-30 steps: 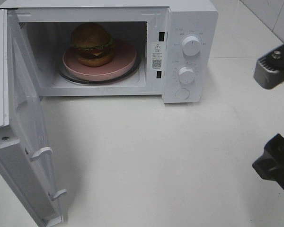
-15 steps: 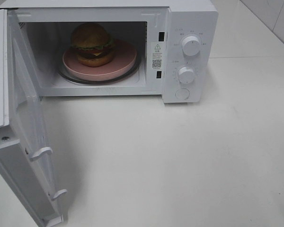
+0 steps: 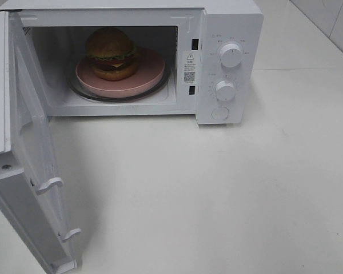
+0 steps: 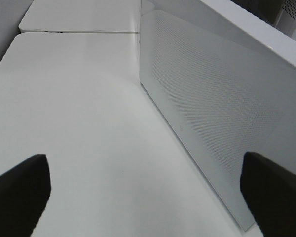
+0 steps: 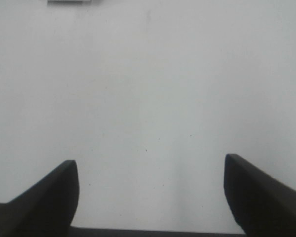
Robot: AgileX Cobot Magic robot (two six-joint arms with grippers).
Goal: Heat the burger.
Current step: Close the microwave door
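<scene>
The burger (image 3: 111, 53) waits inside the open microwave (image 3: 231, 20). My left claw (image 4: 144, 165), wide and empty, faces its door (image 4: 212, 98). My right claw (image 5: 150, 168), equally wide, overlooks the surface (image 5: 148, 74).

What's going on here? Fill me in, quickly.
The burger sits on a pink plate inside the microwave, whose door stands wide open. Nothing is being handled: the left gripper is open and empty near the door, and the right gripper is open and empty over the table. Closing the door and setting the dials are not yet done.

The burger (image 3: 111, 52) sits on a pink plate (image 3: 143, 77) inside the open microwave (image 3: 228, 23).
</scene>
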